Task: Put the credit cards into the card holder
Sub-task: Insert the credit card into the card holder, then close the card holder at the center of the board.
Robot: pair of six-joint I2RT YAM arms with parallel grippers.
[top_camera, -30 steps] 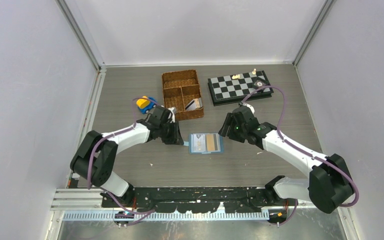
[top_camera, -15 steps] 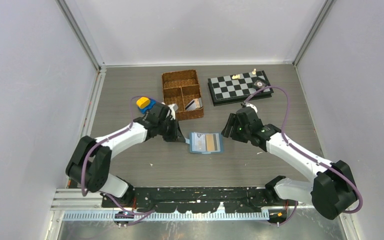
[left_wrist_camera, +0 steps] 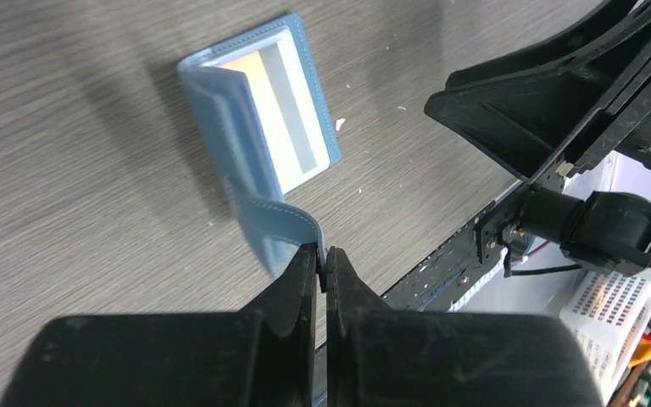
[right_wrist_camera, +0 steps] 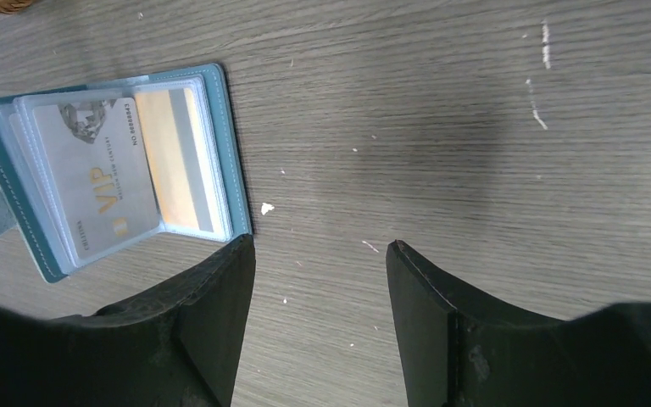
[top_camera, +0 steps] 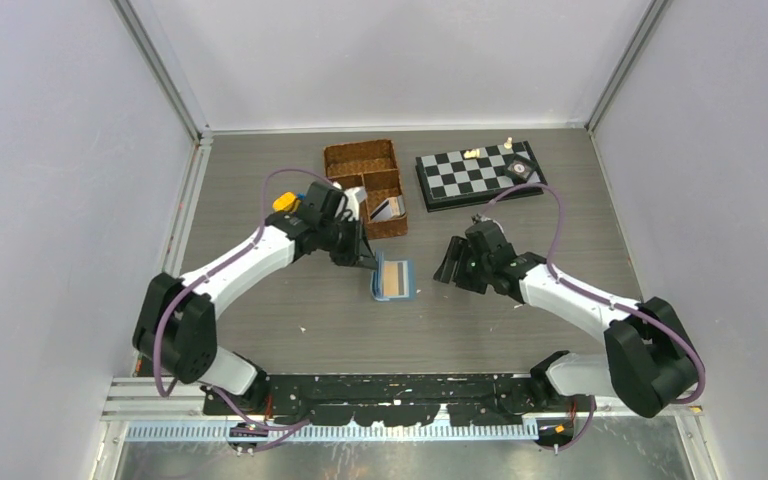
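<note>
The teal card holder (top_camera: 393, 277) lies on the table between the arms, its left flap raised and folded partway over. My left gripper (top_camera: 365, 258) is shut on its snap tab (left_wrist_camera: 284, 222); in the left wrist view the gripper (left_wrist_camera: 322, 254) pinches the tab's end. An orange-gold credit card (right_wrist_camera: 174, 161) with a grey stripe sits in a clear pocket, and a grey credit card (right_wrist_camera: 93, 178) sits in another sleeve. My right gripper (top_camera: 450, 265) stands open just right of the holder (right_wrist_camera: 233, 153), its jaws (right_wrist_camera: 318, 246) over bare table.
A brown wicker basket (top_camera: 360, 148) stands behind the holder with another card (top_camera: 388, 208) in one compartment. A chessboard (top_camera: 460, 180) with a few pieces lies at the back right. A yellow and blue toy (top_camera: 285, 202) sits beside the left arm.
My left gripper shut on the snap tab and pulled it up and to the right, folding the flat-open holder half over. The right gripper shifted slightly left and stayed open.
</note>
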